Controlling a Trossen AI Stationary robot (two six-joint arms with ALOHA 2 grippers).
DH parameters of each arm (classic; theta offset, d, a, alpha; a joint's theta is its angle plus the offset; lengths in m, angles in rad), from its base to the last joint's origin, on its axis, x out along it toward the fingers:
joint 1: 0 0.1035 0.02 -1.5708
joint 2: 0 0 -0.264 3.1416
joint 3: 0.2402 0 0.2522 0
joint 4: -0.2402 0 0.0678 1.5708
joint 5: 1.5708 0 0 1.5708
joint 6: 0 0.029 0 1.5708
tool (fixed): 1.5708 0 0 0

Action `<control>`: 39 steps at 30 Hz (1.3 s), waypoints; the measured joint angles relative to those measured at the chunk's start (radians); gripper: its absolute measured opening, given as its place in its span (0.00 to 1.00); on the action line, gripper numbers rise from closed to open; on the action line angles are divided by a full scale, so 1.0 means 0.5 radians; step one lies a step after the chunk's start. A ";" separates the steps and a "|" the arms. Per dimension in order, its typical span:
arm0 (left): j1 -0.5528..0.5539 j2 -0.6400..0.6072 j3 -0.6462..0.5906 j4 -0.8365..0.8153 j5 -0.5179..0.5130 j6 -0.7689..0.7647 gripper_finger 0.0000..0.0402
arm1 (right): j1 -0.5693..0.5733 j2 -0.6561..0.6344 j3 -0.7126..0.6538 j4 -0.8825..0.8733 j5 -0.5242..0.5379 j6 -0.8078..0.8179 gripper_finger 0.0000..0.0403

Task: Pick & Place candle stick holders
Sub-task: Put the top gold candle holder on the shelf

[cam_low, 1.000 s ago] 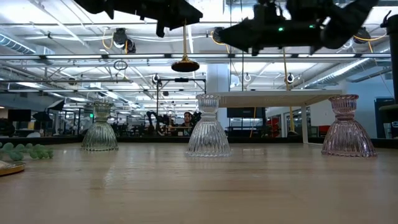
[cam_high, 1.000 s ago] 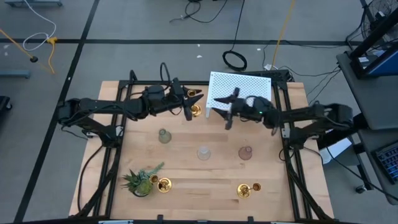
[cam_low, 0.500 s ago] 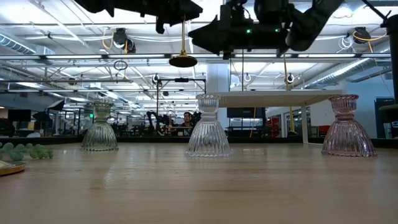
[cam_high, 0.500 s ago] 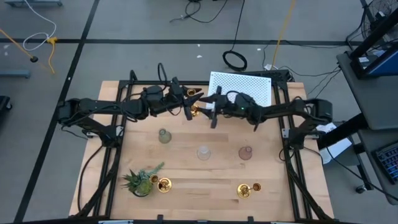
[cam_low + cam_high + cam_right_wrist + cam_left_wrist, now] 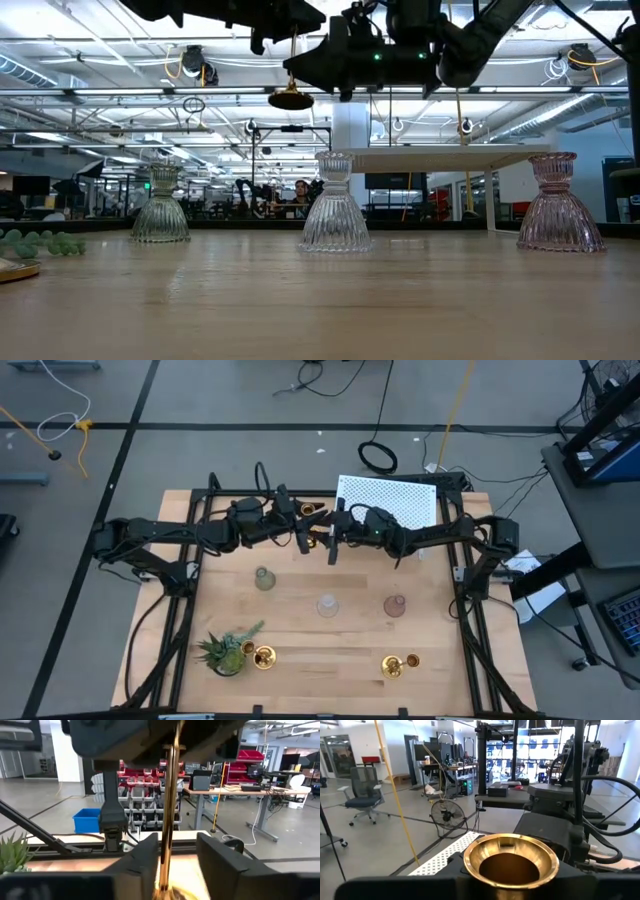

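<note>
A brass-gold candle stick holder [image 5: 315, 537] hangs high over the table's far middle in my left gripper [image 5: 304, 526], which is shut on it. In the low view, its round base [image 5: 291, 98] is down. My right gripper [image 5: 332, 546] is open right beside it. Its two fingers [image 5: 145, 860] stand on either side of the thin stem [image 5: 170, 805] without touching. The greenish [image 5: 264, 578], clear [image 5: 327, 605] and pinkish [image 5: 395, 605] glass holders stand on their wide feet in a row mid-table. Two more brass holders [image 5: 263, 657] [image 5: 396, 665] lie near the front. My left gripper holds the brass holder at the top of its stem [image 5: 175, 747], just under the cup [image 5: 510, 865]. It comes in about level from the table's left. The fingers hide the exact place of contact. The holder hangs upright below them, base down, lifted clear of the table.
A spiky green potted plant [image 5: 228, 650] stands at the front left beside one brass holder. A white perforated board [image 5: 395, 505] lies at the far right behind my right arm. Bare wood [image 5: 330, 645] lies between the glass row and the front holders.
My right gripper has gone toward the table's left, up to the brass holder held by my left gripper, and its open fingers now stand around the stem. My left gripper and the holder have stayed about where they were.
</note>
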 joint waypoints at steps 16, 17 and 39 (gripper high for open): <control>0.001 0.000 -0.001 -0.147 -0.002 0.014 0.31 | -0.032 -0.101 -0.010 -0.211 -0.003 -0.062 0.03; 0.001 -0.002 -0.001 -0.157 -0.006 0.023 0.31 | -0.043 -0.131 -0.017 -0.249 -0.008 -0.059 0.03; 0.000 0.000 -0.001 -0.341 0.004 0.169 0.37 | -0.366 -1.638 -0.590 -1.307 0.845 -0.315 0.03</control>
